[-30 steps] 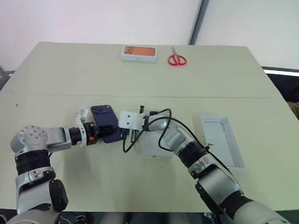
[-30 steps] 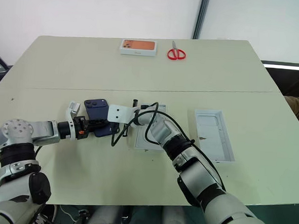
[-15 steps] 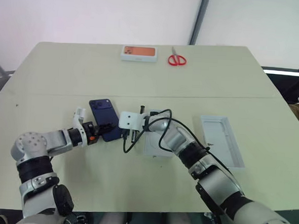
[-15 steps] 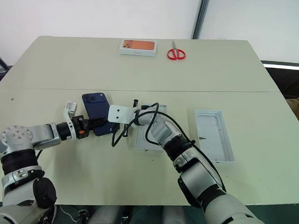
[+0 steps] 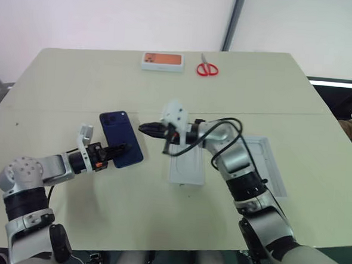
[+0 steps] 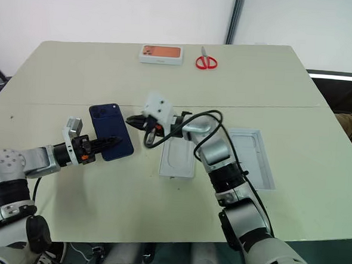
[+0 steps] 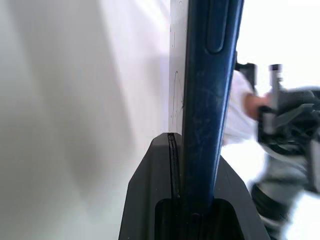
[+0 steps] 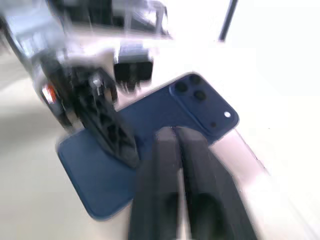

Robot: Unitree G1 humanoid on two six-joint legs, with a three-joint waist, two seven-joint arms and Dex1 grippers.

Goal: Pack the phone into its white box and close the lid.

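Table, pale cream and matte, runs wide across the left eye view, with a faint seam crossing it from side to side and a plain white wall and a dark upright post behind. At its far edge lie a white box with an orange phone print and red scissors, just apart. Nearer, the left gripper pinches the lower end of the phone, its dark blue back facing up, clear of the table. The right gripper points toward the phone's far edge from the right, apart from it; its fingers look close together, though I cannot tell whether they meet. Below that arm the white box lies on the table, and the lid lies hollow side up just to its right. In the left wrist view the phone stands edge-on, clamped between the two black fingers. In the right wrist view the blurred fingers point at the phone's back, its camera cluster at the far corner.
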